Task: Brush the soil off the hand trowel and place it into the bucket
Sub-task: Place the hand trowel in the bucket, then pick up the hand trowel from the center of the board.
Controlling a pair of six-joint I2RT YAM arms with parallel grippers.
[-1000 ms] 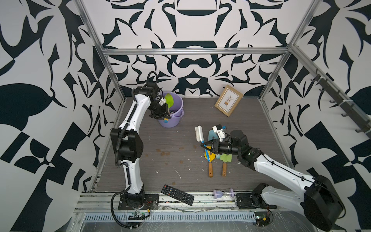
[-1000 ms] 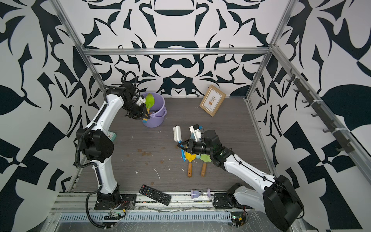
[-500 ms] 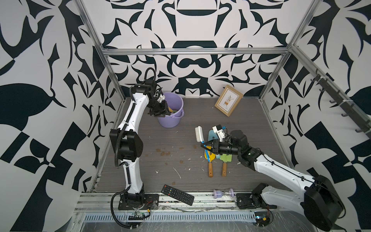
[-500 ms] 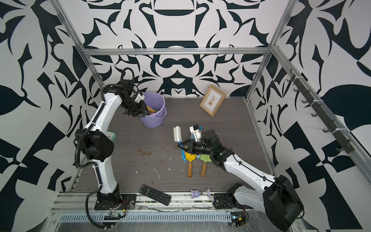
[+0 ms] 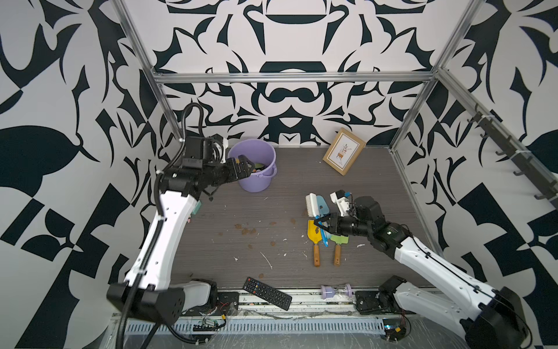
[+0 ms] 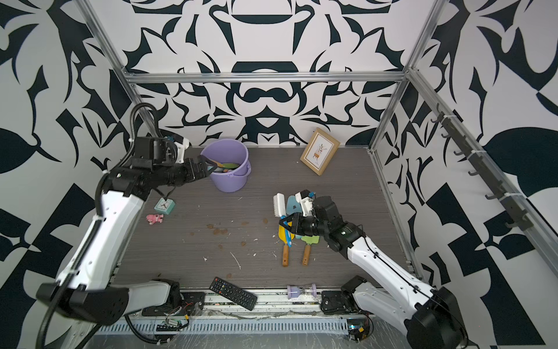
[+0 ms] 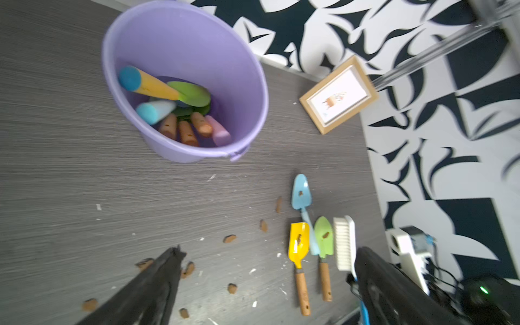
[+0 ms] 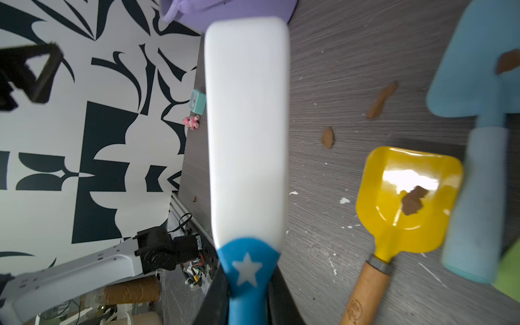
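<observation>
Gripping the brush (image 5: pixel 310 205) handle in my right gripper (image 5: pixel 322 224), I see the yellow trowel (image 5: pixel 314 238), soil (image 8: pixel 413 201) on its blade, just beside it

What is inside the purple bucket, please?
Several garden tools lie in the bucket: three wooden handles, a green blade, a yellow handle. Most blades are covered by the handles.

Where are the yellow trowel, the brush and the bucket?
yellow trowel (image 5: pixel 312 237): in a top view, on its blade.
brush (image 5: pixel 311 205): in a top view, on its white head.
bucket (image 5: pixel 256 182): in a top view, on its outer wall.
</observation>
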